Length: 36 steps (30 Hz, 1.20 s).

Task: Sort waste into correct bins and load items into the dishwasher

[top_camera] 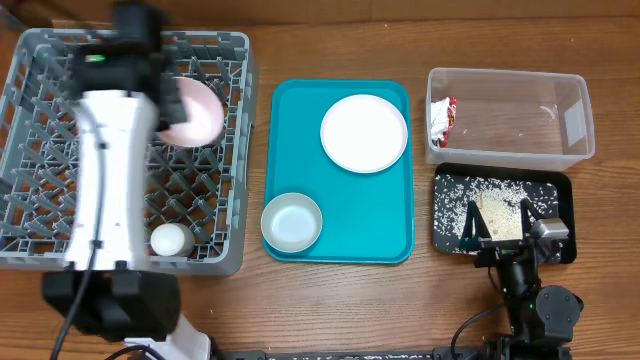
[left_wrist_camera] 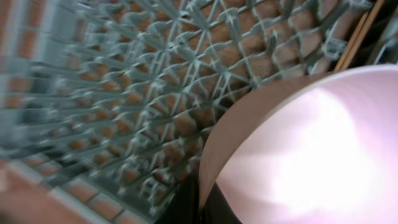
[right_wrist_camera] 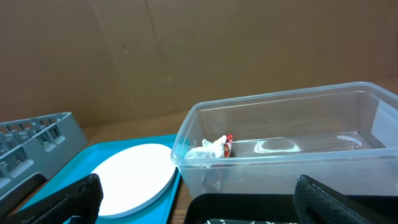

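Up above the wooden counter [top_camera: 330, 300], left jaws clamp the pink bowl [top_camera: 196, 114] inside the dish rack [top_camera: 38, 130], so ease it upright between pegs while right jaws sit spread wide.

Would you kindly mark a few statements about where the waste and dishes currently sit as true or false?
1. The wrapper lies inside the clear tub. True.
2. The small bowl sits in the clear tub. False: it rests on the teal tray.
3. The black tray holds scattered rice grains. True.
4. The right gripper is shut on the wrapper. False: it is open and empty, at the black tray's near edge.
5. A round white plate lies on the teal tray. True.
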Tool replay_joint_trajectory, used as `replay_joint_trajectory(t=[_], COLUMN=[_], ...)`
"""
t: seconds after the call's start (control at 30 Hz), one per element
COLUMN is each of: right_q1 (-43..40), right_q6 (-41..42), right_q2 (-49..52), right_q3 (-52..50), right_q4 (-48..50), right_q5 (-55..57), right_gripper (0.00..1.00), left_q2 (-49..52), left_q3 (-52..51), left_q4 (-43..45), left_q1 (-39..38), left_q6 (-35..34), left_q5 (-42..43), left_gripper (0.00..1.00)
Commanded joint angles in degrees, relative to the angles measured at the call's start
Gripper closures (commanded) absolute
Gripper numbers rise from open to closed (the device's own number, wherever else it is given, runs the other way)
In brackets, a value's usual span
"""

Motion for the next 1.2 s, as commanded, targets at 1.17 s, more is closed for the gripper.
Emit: replay_joint_trajectory(t=[1.17], right_q1=[-0.2], right_q6=[-0.4], right_q2=[-0.6], right_q3=[-0.6], right_q4=[0.4], right_q5=[0.3], right_gripper=[0.0], left_q2=[14.2], left_q3=[-11.4], left_q4=[-2.9], left_q1=[-15.8], left_q6=[-27.6], left_q5=[-53.0], left_gripper=[0.96])
